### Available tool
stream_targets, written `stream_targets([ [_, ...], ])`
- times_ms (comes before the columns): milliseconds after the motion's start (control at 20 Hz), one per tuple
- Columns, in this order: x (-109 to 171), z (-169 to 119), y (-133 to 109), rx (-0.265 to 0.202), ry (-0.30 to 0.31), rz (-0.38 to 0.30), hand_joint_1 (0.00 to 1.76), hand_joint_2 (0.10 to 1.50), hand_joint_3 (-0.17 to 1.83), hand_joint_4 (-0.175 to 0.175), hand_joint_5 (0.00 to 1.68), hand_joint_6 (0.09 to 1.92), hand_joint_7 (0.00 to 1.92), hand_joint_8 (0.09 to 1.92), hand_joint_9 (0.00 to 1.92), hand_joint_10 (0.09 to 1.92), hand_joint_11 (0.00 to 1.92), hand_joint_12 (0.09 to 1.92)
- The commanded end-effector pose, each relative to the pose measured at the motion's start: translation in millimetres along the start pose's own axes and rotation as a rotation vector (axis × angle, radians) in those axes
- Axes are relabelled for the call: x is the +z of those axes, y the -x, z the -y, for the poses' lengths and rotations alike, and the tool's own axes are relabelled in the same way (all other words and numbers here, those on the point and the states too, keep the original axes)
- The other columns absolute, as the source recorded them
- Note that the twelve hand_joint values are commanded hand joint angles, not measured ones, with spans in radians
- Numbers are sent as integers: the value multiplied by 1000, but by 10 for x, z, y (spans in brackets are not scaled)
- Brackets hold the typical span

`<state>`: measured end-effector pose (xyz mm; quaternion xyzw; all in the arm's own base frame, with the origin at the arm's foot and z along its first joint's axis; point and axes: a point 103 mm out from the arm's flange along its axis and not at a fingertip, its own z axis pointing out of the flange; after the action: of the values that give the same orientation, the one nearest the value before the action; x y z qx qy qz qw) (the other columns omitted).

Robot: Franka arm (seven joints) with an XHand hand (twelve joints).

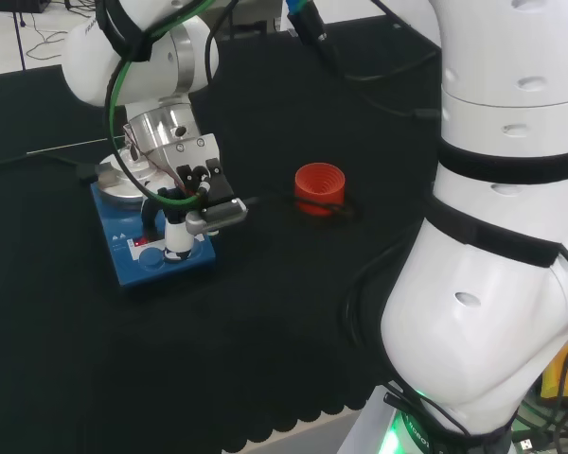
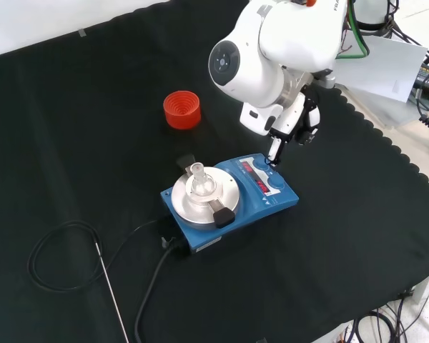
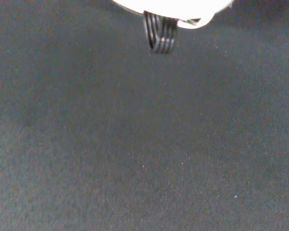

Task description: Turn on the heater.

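I'm seeing the hand [image 2: 294, 125] poking one straight finger [image 2: 274, 151] down onto the heater [image 2: 232, 193] front panel, other fingers curling, gripping nothing. A red stand [image 2: 181, 109] is sitting well apart.

In the front view the heater [image 2: 230, 197] sits mid-cloth with a flask [image 2: 199, 179] on its plate [image 2: 188, 204]. A stand [image 2: 181, 109] lies behind it to the left. The hand [image 2: 292, 127] hangs over the heater's right end.
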<state>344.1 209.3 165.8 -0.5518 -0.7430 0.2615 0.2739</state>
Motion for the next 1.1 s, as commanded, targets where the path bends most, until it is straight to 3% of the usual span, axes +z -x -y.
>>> stream_targets([
  [50, 30, -36, 34, -6, -15, -1, 1393, 723, 926, -47, 258, 715, 1538, 1543, 1725, 1514, 1501, 1335],
  [850, 79, -98, -16, -16, -30, 12, 1399, 715, 947, -38, 225, 684, 1540, 1546, 1725, 1517, 1496, 1346],
  [1100, 111, -126, -18, -19, -37, 11, 1402, 706, 963, -32, 213, 581, 1541, 1547, 1725, 1518, 1493, 1350],
])
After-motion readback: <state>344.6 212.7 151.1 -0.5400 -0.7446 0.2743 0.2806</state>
